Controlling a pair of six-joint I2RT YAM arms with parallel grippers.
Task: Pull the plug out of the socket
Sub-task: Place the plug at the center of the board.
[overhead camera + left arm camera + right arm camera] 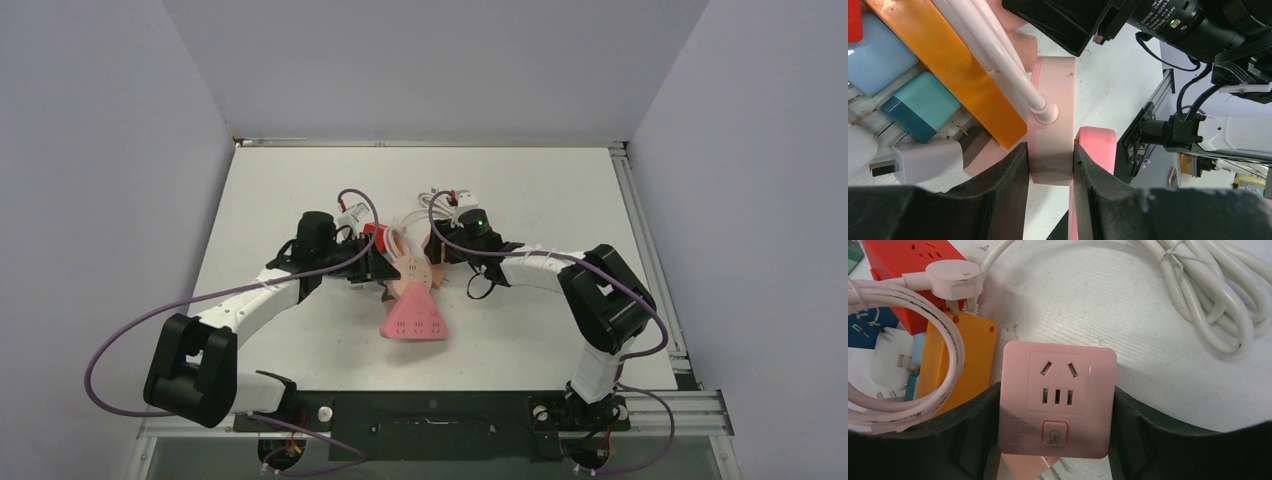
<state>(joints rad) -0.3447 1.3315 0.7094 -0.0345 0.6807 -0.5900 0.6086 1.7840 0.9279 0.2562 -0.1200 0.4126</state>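
Note:
The plug point(1058, 390) is a pink square adapter with its own outlet holes and a button on its face. My right gripper point(1057, 405) is open around it, one black finger point(968, 430) on each side. A bare metal pin point(1060, 469) shows under its lower edge, over a peach-pink body point(1020, 466). The socket is a pale pink block seen edge-on, with a white cord point(998, 45) running into it. My left gripper point(1050, 155) is shut on its flat sides. Both grippers meet at mid-table: left gripper point(388, 268), right gripper point(436, 258).
A deep pink triangular power block point(412, 320) lies just in front of the grippers. Round them crowd a red strip point(913, 270), an orange strip point(965, 355), a loose round plug point(954, 276), small chargers point(923, 107) and a coiled white cable point(1208, 295).

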